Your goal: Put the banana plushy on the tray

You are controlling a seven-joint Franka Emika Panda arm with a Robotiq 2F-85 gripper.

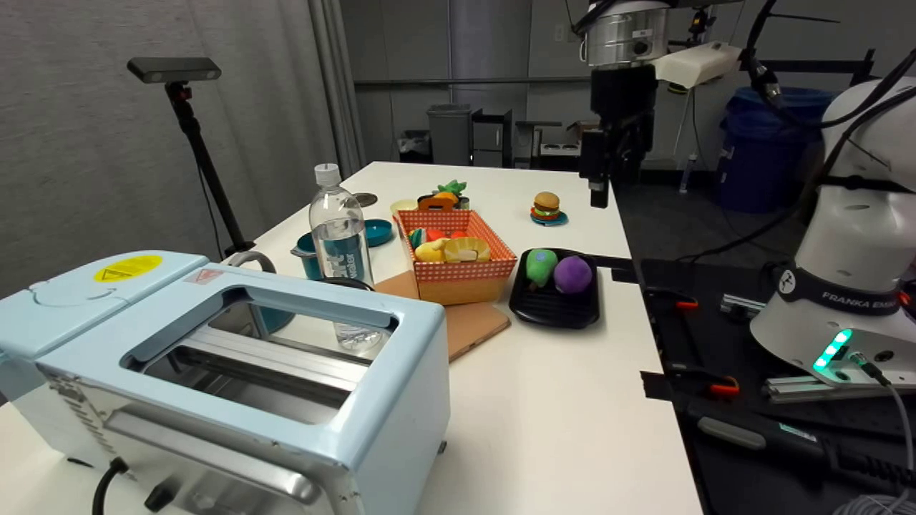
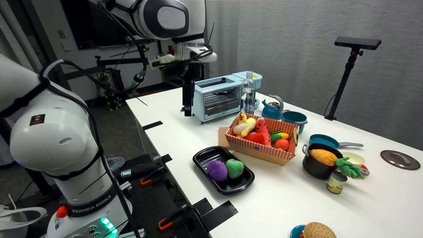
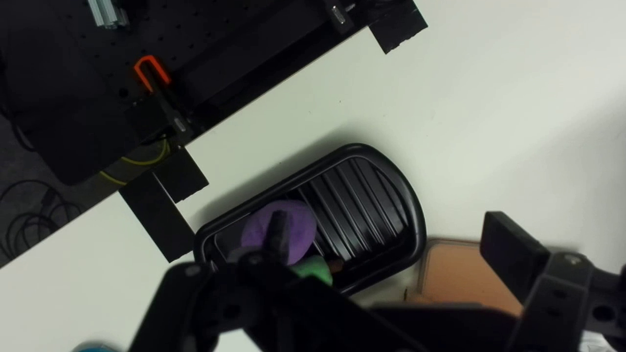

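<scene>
Going left to right in an exterior view: robot's base (image 2: 82, 188) way over on the left, then the claw (image 2: 187, 112) hanging in the air above the worktop (image 2: 178, 132), pointing down. Per the wrist view, its fingers (image 3: 512, 254) are spread wide apart with nothing held between them.

Next up is the black tray (image 2: 211, 155), with a purple toy (image 2: 217, 171) and a green toy (image 2: 235, 168) in it. No banana on there yet, so it looks like the go-fetch stage to me.

Then the orange bin (image 2: 257, 150), and that's where the banana plushy (image 2: 250, 125) is: at the bin's left end as seen there, just beside a red watermelon-looking toy (image 2: 262, 130).

So the thing that matters: from the claw, the banana is across the worktop, away from the base, and lower down, inside the bin's walls. I'd guess sideways first, then down over the rim. The plushy's long axis seems to slant across that end, but it's bent and crowded, so I can't call the angle. Probably worth twisting the claw to pinch across it, not along it.
</scene>
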